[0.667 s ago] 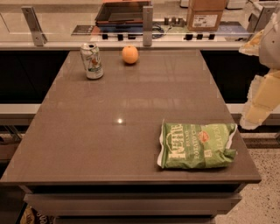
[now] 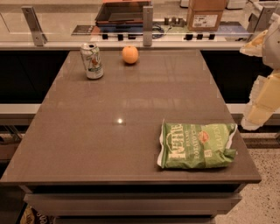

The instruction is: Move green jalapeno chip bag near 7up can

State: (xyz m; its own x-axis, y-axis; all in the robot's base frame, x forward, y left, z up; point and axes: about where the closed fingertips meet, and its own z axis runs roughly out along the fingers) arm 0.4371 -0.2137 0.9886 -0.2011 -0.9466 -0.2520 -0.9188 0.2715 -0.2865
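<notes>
The green jalapeno chip bag (image 2: 197,145) lies flat near the table's front right corner, with its white "Kettle" lettering facing up. The 7up can (image 2: 92,61) stands upright at the far left of the table, well away from the bag. My gripper (image 2: 257,114) is a cream-coloured shape hanging off the table's right edge. It is to the right of the bag and slightly behind it, above the floor, and touches nothing.
An orange (image 2: 130,54) sits at the back of the brown table (image 2: 122,109), right of the can. Behind the table runs a counter with metal posts (image 2: 148,25), a dark tray (image 2: 122,12) and a cardboard box (image 2: 205,14).
</notes>
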